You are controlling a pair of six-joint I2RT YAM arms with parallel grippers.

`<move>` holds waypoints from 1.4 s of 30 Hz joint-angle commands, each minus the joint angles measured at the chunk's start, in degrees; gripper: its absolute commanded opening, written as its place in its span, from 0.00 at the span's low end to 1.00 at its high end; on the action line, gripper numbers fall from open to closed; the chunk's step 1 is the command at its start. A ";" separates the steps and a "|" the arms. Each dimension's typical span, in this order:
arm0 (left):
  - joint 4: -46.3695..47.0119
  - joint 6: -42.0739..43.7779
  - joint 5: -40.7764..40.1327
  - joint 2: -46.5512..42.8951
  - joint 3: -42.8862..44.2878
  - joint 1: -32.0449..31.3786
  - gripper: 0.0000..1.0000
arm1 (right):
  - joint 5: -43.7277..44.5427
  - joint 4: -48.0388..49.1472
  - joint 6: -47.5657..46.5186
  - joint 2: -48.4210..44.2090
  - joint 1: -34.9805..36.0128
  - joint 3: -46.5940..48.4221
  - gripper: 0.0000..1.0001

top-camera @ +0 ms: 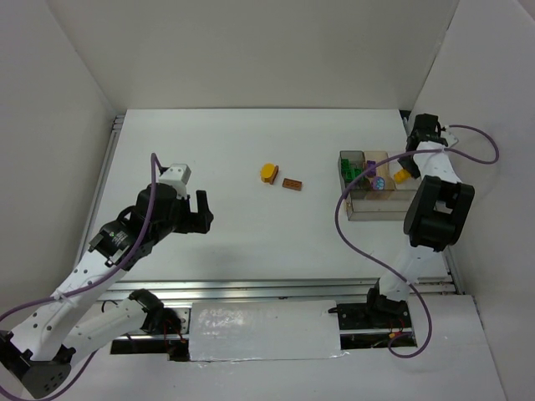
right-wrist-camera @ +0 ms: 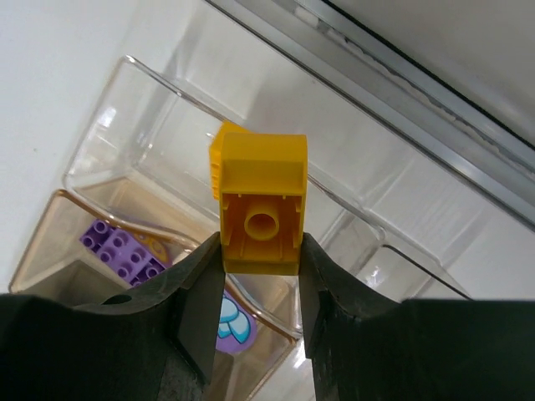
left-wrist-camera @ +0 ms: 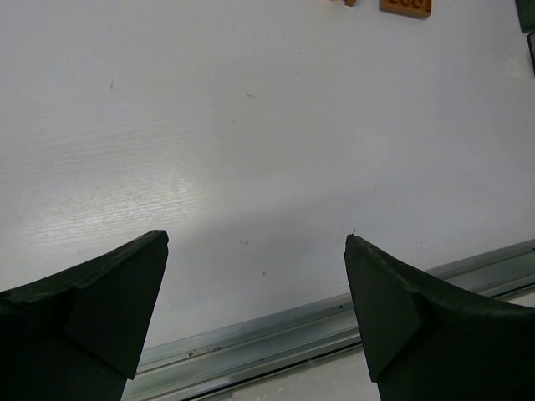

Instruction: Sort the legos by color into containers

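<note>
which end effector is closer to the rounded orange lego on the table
Left. The left end effector is open, left of the rounded orange lego; the right end effector, gripping a yellow lego, is farther right over the containers.

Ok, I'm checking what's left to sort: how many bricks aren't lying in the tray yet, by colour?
yellow-orange brick, on the table: 1
brown brick, on the table: 1
yellow brick, held in the right gripper over the tray: 1
Total: 3
</note>
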 commanded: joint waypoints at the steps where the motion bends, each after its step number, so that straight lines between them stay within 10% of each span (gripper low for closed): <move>1: 1.04 0.79 1.45 -0.49 -0.45 -0.01 1.00 | 2.47 -1.20 -0.45 2.16 -0.08 4.64 0.05; 42: 3.15 3.07 9.19 -0.31 -1.07 3.42 1.00 | -1.49 0.12 -2.82 5.51 2.73 2.97 0.56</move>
